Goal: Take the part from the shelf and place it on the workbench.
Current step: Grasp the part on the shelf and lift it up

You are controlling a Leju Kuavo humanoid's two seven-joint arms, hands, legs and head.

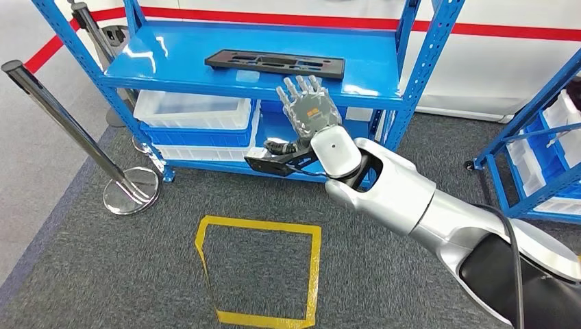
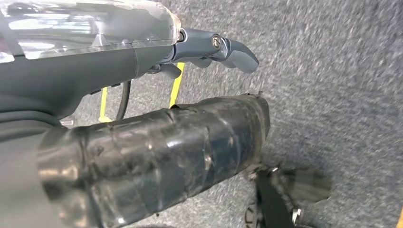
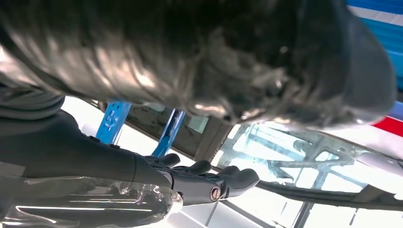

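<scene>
A long flat black part (image 1: 275, 64) lies on the top board of the blue shelf (image 1: 178, 65) in the head view. My right hand (image 1: 310, 104) is raised in front of the shelf's front edge, just below and to the right of the part's middle, with fingers spread and nothing in them. It is apart from the part. The right wrist view has the same hand (image 3: 199, 183) with its fingers stretched out and empty. My left hand (image 2: 214, 50) hangs over grey carpet with its fingers open and nothing in them.
White bins (image 1: 192, 110) sit on the shelf's lower level. A chrome barrier post (image 1: 62, 116) with a round base (image 1: 131, 190) stands left of the shelf. A yellow tape square (image 1: 260, 271) marks the carpet. A second blue rack (image 1: 541, 151) stands at the right.
</scene>
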